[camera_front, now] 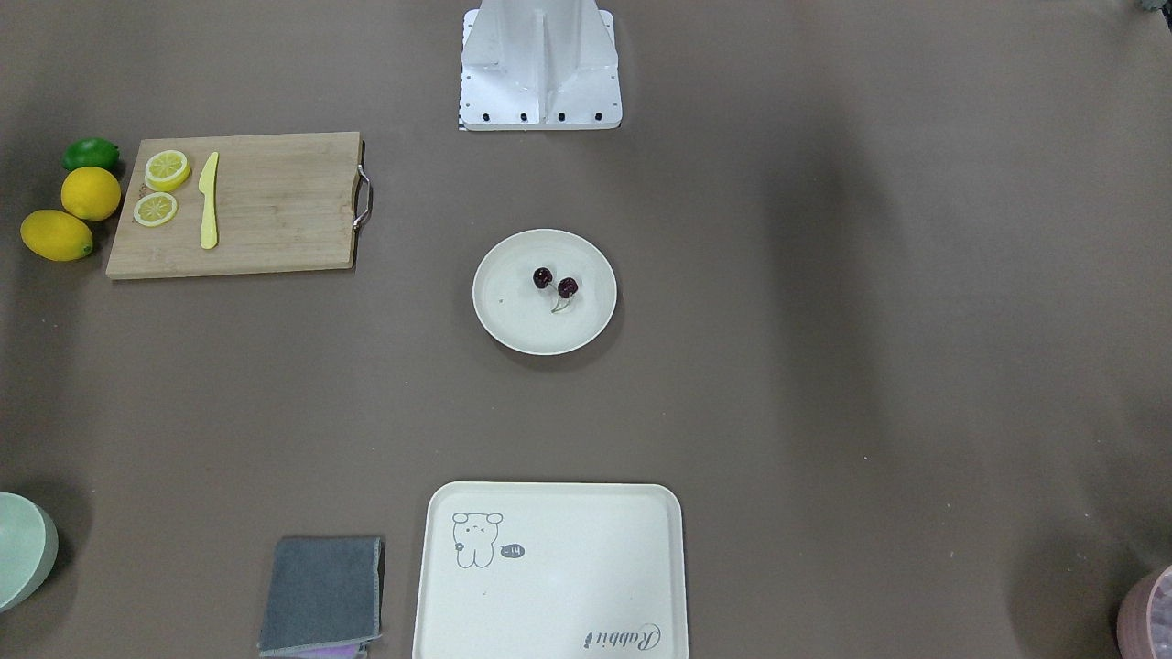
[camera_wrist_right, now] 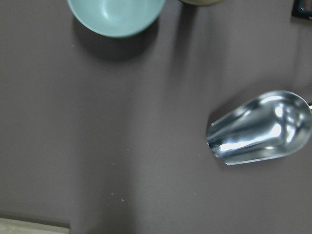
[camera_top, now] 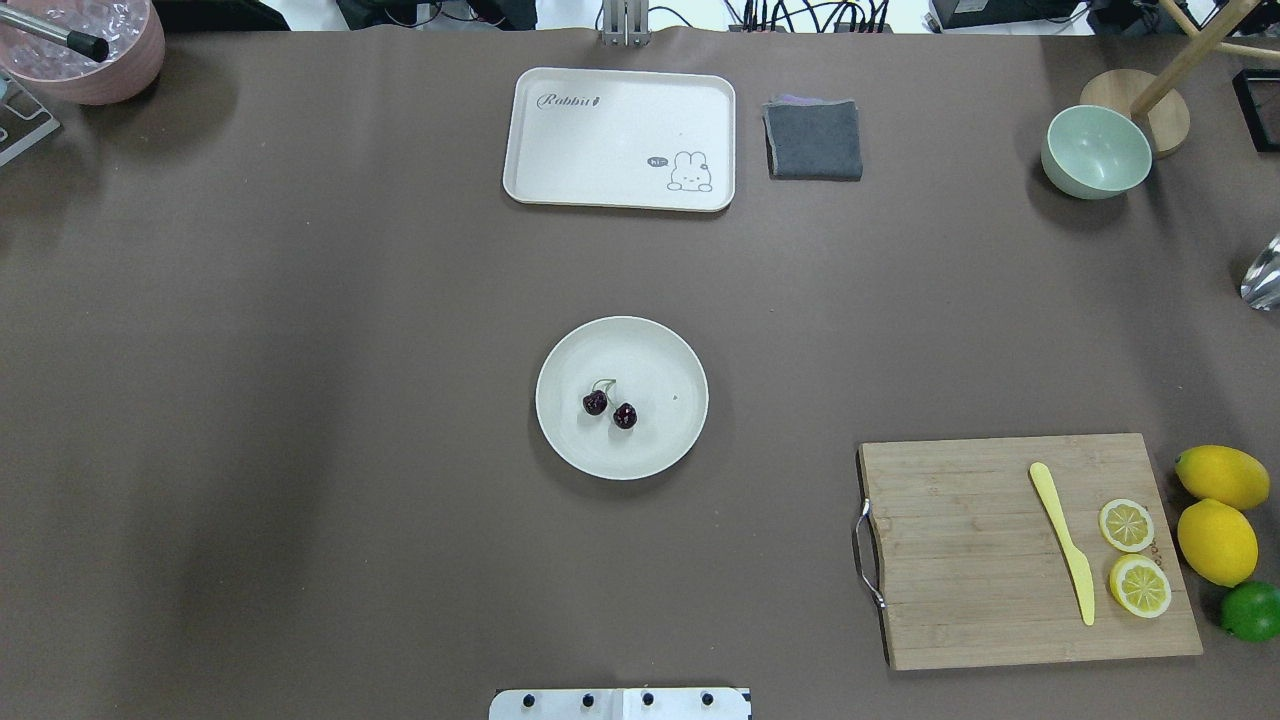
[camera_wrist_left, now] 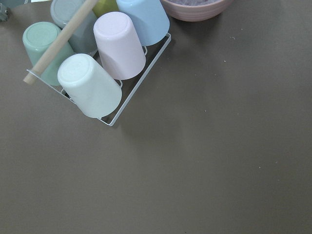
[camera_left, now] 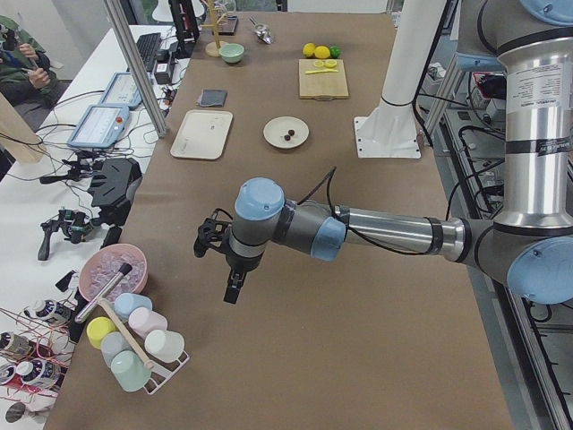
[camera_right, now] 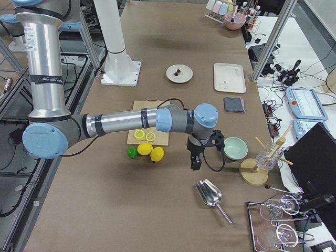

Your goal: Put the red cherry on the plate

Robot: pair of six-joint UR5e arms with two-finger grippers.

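Currently two red cherries lie inside the plate (camera_top: pixel 661 443), near its middle and well apart from both grippers. The left gripper (camera_left: pixel 231 294) hangs over bare table (camera_top: pixel 300 400) with the upturned cups (camera_wrist_left: pixel 119 46) near it; its opening cannot be told. The right gripper (camera_right: pixel 195 164) hangs with the green bowl (camera_wrist_right: pixel 117 14) and the metal scoop (camera_wrist_right: pixel 261 129) nearby; its opening likewise cannot be told.

The front-facing view looks steeply down on the counter (camera_front: pixel 824 366), with the base (camera_front: pixel 540 64) at top centre. The overhead view faces the opposite way, base at bottom centre. Both centre the plate (camera_front: pixel 513 320). Side views look along the counter from each end. Wrist views look straight down at close range, the left on cups (camera_wrist_left: pixel 119 46), the right on a scoop (camera_wrist_right: pixel 258 129).
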